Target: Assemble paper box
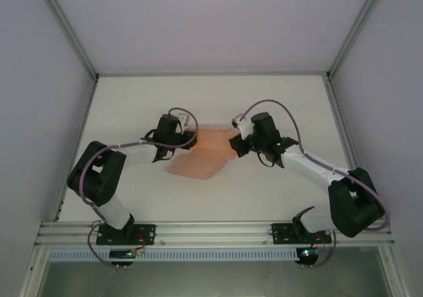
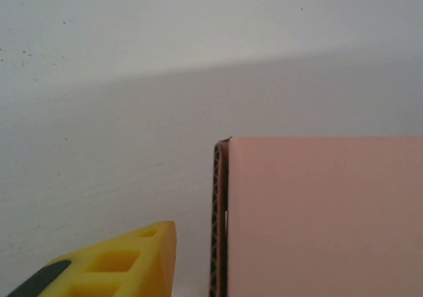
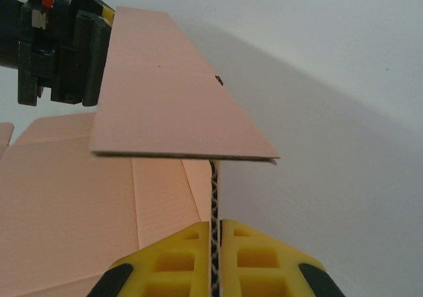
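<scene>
Right claw (image 3: 215,237) is pinching an upright card wall of the paper box (image 3: 158,105), both yellow fingers pressing on its corrugated edge.

Salmon-pink box is lying partly folded near the centre of the white counter (image 1: 132,112). In the right wrist view, one flap is sitting level above the pinched wall and flat panels are spreading toward 8 o'clock. Seen from above, the right claw is sitting at the box's 2 o'clock and the left claw (image 1: 191,138) at its 10 o'clock. One yellow finger (image 2: 132,264) of the left claw is standing just beside an upright card edge without touching it; that claw is partly open.
</scene>
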